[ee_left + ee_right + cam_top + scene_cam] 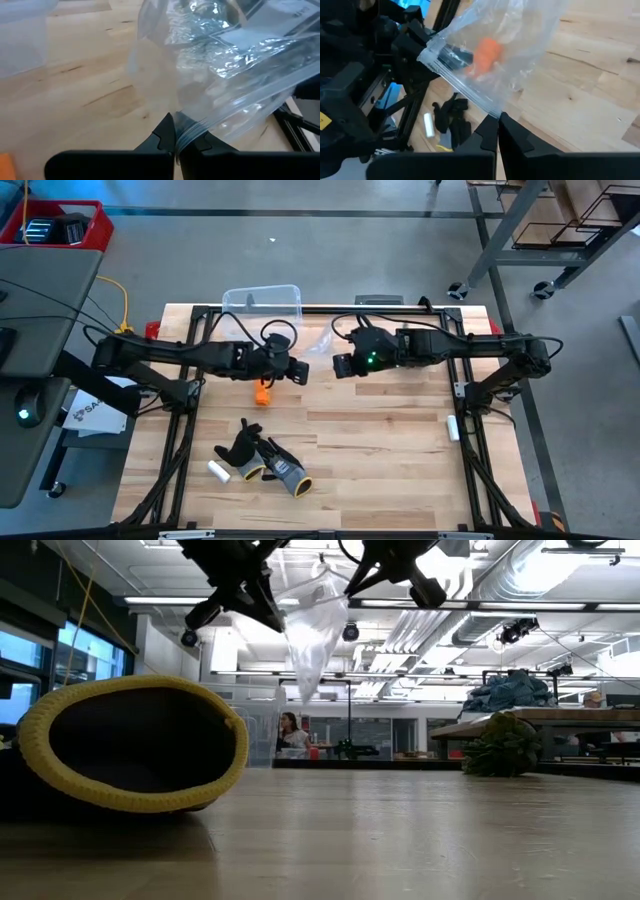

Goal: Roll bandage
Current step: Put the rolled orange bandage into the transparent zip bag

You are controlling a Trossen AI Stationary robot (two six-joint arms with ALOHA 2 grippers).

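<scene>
We hold a clear plastic bag [318,345] in the air between our two arms. Our left gripper [175,145] is pinched shut on the bag's sealed edge, and our right gripper [498,131] is clamped tight on its opposite corner. The bandage [262,394], a small orange bundle, lies on the wooden table [380,480] just under our left wrist, outside the bag as far as the high view tells. To do this step well, we judge we should keep the bag's mouth taut and level between both grips, so it neither twists nor slips. Nearer the front edge lie a small white cylinder [218,472] and the black-grey-yellow gloves [265,460], well apart from our work. A clear plastic bin [262,302] sits at the back edge, close behind our left arm, and could snag the bag
</scene>
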